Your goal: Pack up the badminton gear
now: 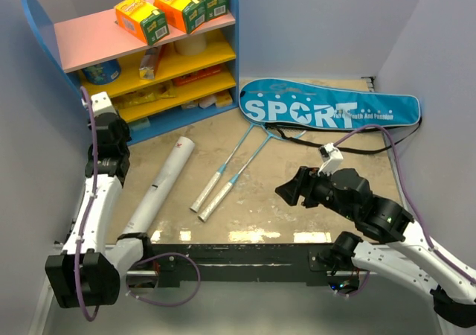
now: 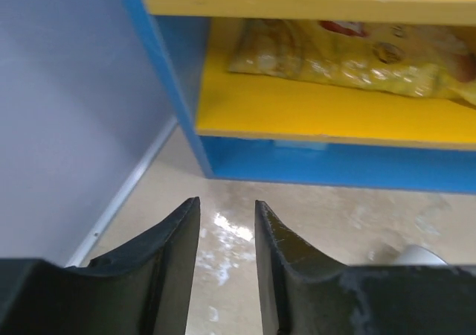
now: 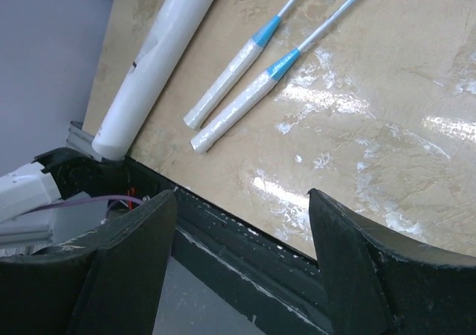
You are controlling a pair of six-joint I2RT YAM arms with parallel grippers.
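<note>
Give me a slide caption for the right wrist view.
Open right gripper above two racket handles and a white tube on the table.

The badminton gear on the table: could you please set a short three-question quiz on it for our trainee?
1. True or false: the rackets are packed inside the blue bag.
2. What lies just left of the rackets? A) a white tube B) a shuttlecock C) an orange box
3. What is the right hand holding?
Key: 1 false; 2 A; 3 nothing, it is open and empty.
</note>
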